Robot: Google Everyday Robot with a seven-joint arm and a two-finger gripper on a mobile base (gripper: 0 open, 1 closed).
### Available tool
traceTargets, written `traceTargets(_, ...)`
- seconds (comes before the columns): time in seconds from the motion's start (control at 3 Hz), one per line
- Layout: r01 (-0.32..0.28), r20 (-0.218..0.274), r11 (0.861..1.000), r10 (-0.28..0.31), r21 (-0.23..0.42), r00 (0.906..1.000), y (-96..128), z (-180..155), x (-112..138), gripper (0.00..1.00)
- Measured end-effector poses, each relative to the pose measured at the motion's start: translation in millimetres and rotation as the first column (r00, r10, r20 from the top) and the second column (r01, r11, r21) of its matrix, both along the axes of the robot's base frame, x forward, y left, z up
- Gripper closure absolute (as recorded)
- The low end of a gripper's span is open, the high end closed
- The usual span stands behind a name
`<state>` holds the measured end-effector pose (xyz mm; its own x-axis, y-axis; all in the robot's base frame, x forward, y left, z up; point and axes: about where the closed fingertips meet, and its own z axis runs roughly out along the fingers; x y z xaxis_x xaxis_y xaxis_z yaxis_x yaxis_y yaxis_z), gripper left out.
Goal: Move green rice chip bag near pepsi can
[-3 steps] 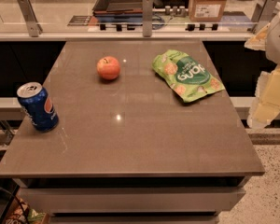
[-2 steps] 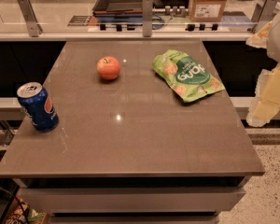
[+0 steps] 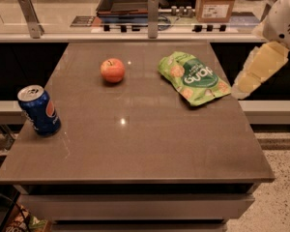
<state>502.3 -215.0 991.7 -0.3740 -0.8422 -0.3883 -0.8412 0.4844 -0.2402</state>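
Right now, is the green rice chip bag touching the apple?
Apart. The camera view shows bare table between the green rice chip bag and the apple. The gripper hangs off the table's right edge.

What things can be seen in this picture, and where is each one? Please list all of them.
table: one, grey-brown, middle of the view, carrying the three items below
chip bag: one, light green, lying flat on the far right part of the table
soda can: one, blue with a silver top, upright near the table's left edge
apple: one, red-orange, far middle of the table, left of the chip bag
cardboard box: one, brown, on the counter behind the table
tray: one, dark, on the same counter
gripper: one, pale yellow, off the table's right edge, beside the chip bag and apart from it
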Motion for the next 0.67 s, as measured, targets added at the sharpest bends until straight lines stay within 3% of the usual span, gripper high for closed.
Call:
traceTargets(0.33, 0.13, -0.046, 0.983, -0.125, 0.133, 0.9911, 5, -8, 40, 0.0)
traceTargets(0.67, 0.276, -0.115, 0.944, -0.258, 0.181, 0.9592, 13, -21, 75, 0.0)
